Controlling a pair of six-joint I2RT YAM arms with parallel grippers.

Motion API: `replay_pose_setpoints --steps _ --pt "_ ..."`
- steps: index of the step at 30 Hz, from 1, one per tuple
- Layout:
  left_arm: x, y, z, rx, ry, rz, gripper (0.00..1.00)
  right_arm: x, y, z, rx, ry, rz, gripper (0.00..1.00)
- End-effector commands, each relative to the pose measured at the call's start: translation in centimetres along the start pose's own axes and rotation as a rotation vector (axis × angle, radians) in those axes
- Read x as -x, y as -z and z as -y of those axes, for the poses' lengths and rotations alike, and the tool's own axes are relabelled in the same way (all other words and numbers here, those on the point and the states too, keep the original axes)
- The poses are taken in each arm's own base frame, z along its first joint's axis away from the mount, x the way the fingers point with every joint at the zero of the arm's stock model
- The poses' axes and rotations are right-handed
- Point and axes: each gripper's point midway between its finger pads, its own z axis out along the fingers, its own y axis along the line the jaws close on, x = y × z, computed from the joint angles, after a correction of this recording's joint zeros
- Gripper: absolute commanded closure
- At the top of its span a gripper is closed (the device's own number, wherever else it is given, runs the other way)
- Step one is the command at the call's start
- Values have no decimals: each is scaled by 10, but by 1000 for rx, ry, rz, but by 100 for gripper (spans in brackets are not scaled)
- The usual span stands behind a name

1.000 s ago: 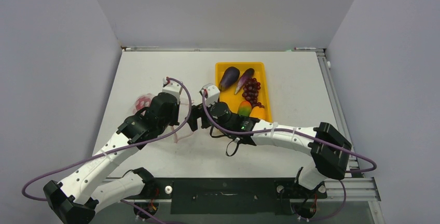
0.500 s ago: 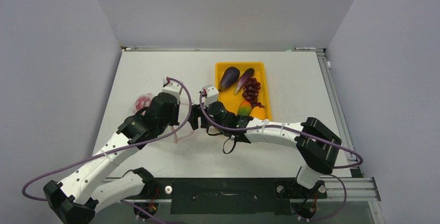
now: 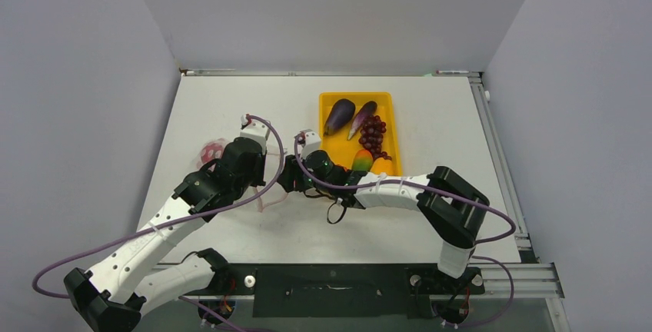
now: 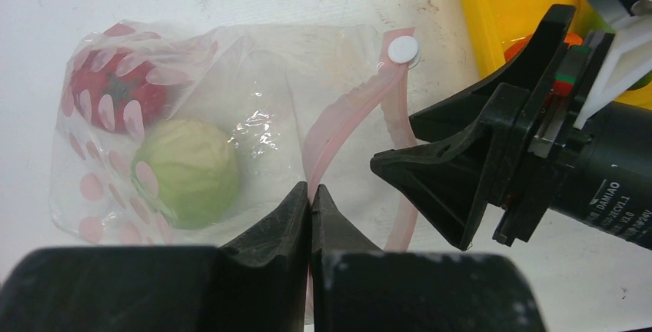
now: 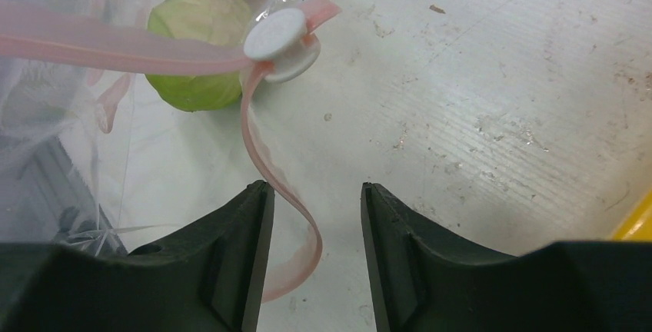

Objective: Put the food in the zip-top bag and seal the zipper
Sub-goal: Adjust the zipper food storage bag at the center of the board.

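The clear dotted zip-top bag lies on the table with a red tomato and a round green piece inside. Its pink zipper curls open, with a white slider at the far end. My left gripper is shut on the zipper strip. My right gripper faces it, open, with the loose loop of the zipper between its fingers, close to the left one. More food stays in the yellow tray: eggplants, grapes, a mango and an orange fruit.
The yellow tray stands just right of both grippers on the white table. Grey walls close in the table on the left, right and back. The right arm's forearm stretches across in front of the tray.
My right gripper has come down at the bag mouth and its jaws have narrowed around the pink strip. The left gripper and the bag have stayed put.
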Motion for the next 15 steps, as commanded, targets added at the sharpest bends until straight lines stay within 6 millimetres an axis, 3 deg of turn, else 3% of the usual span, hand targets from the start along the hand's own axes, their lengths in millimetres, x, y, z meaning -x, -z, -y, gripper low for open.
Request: replay_pose_setpoints --steps 1,6,11,15 --pt "14 4 2 -20 34 59 100 22 -4 -24 100 -50 59 57" --pt "16 5 1 -20 36 68 100 22 -5 -29 118 -53 49 75" --pt "20 10 0 -22 47 92 100 35 2 -32 104 -28 61 94" --pt "26 18 -1 -41 65 131 100 48 11 -33 78 -4 82 95"
